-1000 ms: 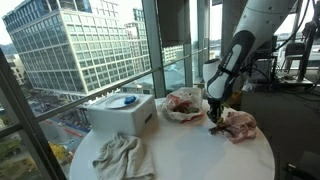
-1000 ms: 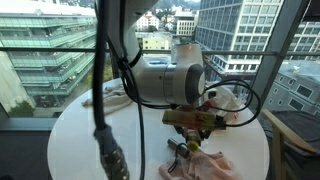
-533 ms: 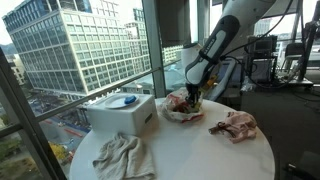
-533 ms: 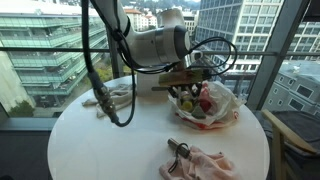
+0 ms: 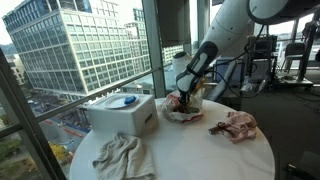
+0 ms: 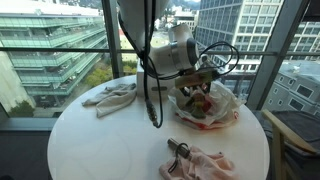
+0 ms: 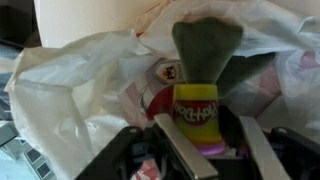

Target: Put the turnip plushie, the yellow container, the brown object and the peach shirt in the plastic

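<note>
Standing before tall windows, the round white desk [image 5: 200, 152] [image 6: 100, 140] carried everything in both exterior views. The white Franka arm [image 5: 225, 35] [image 6: 170, 50] reached down over the far side of the desk, with its end effector [image 5: 186, 98] [image 6: 195, 88] [image 7: 205, 122] low over the open mouth of the plastic bag [image 5: 183, 110] [image 6: 222, 108] [image 7: 70, 90].

A white box [image 5: 122, 112] with a blue patch on its lid sat near the window edge, just beside the bag. The crumpled clear bag lay on the desk with red and green things showing inside it. A grey-white cloth [image 5: 122, 155] [image 6: 112, 97] lay bunched on the desk, well apart from the bag and in front of the box in an exterior view. The peach shirt [image 5: 238, 123] [image 6: 205, 162] lay crumpled on the bare desk, outside the bag and apart from it.

In the wrist view the turnip plushie [image 7: 207, 45] was in the bag, its green leaves standing up behind the end effector. The yellow container [image 7: 197, 108], a small Play-Doh tub with its label facing the camera, stood upright between the two fingers [image 7: 175, 150], which were moving apart and letting it go above the bag's opening. The brown object [image 5: 216, 127] [image 6: 178, 150], small and dark, lay on the desk touching the edge of the peach shirt, outside the bag.
</note>
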### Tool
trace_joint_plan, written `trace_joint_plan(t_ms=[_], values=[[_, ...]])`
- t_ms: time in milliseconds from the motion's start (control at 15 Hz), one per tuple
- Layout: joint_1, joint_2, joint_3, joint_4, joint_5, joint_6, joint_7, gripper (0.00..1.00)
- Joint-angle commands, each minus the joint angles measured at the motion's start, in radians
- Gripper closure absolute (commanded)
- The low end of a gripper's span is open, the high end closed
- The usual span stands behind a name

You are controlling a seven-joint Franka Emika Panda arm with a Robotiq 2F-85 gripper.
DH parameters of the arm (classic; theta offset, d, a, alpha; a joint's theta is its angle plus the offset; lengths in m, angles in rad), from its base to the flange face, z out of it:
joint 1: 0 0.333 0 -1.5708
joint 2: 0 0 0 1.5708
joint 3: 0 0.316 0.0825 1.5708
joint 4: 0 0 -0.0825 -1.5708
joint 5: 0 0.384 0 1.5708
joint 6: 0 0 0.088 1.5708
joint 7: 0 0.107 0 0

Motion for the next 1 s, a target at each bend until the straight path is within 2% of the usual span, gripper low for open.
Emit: trace_joint_plan(t_ms=[0,133,200,333,533,800,933], values=[[0.012,0.008,0.014,0.043,0.019,-0.044,-0.012,0.15],[0.038,-0.069,0.005,-0.064,0.003,-0.057,0.009,0.01],[0.04,-0.107,0.016,-0.109,0.02,-0.089,0.018,0.0],[0.062,-0.206,0.015,-0.235,0.025,-0.151,0.06,0.0],[0.039,-0.334,0.073,-0.386,0.083,-0.244,0.031,0.0],[0.002,-0.45,0.12,-0.61,0.125,-0.209,-0.045,0.0],[-0.025,-0.467,0.124,-0.668,0.13,-0.201,-0.105,0.0]])
